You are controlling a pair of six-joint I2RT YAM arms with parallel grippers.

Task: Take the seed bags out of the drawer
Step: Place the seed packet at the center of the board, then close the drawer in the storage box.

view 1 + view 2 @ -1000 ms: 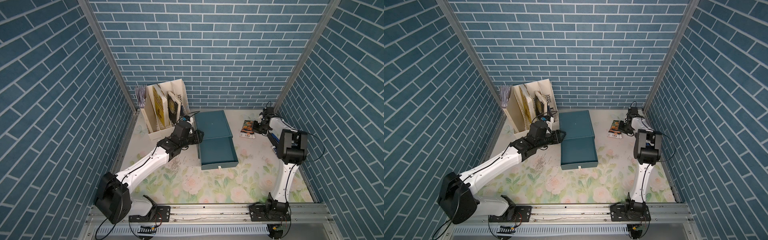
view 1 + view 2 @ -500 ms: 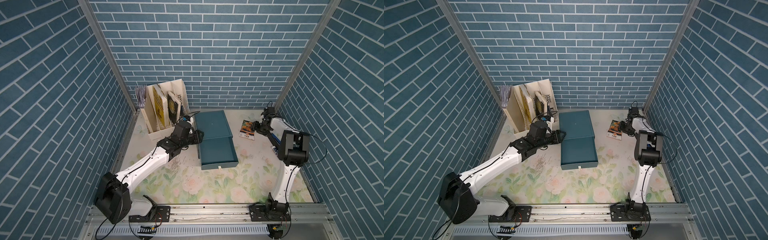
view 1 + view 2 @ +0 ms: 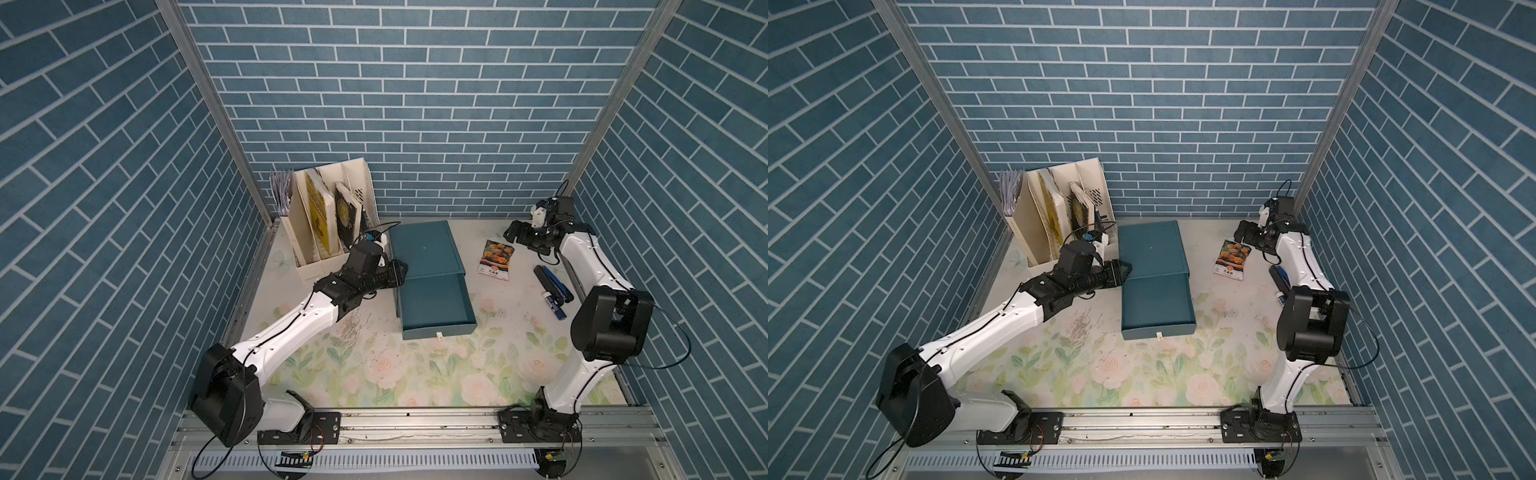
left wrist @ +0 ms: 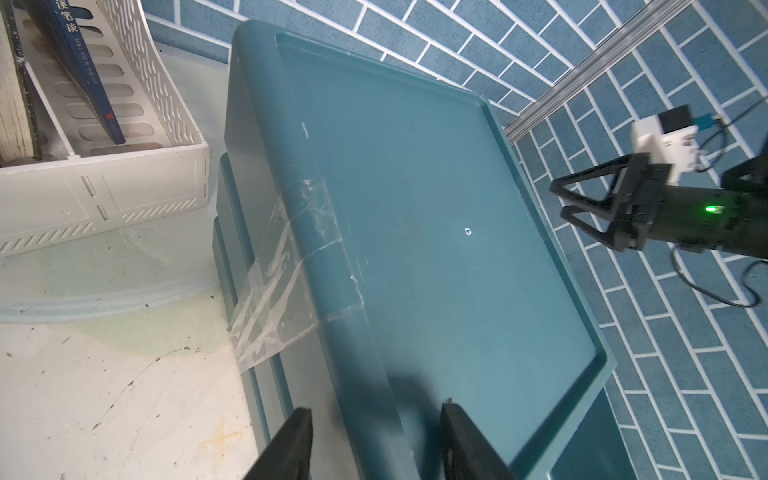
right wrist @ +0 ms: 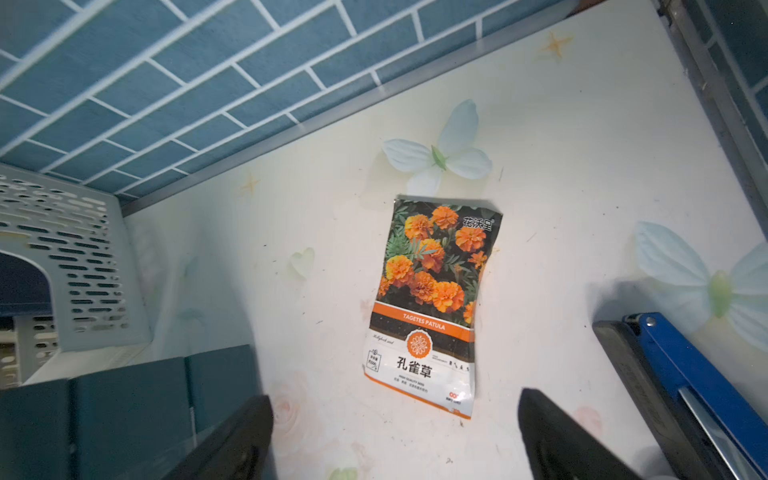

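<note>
- Spread wide at the right gripper (image 3: 510, 235): both jaws apart, hovering near the far end of the marigold seed bag (image 5: 432, 299), not touching it.
- Pinched at the left gripper (image 4: 374, 409): jaws clamping the left edge of the teal case (image 3: 424, 249).
- Marigold seed bag: flat, face up on the floral table (image 3: 374, 365), right of the case, outside the pulled-out drawer (image 3: 434, 305).
- Between bag and right wall: blue and black tool (image 3: 552, 286).
- Left of the case: white file rack (image 3: 320, 257).

Teal drawer unit (image 3: 424, 249); orange-marigold seed bag (image 3: 495, 259); blue brick walls (image 3: 415, 104).
</note>
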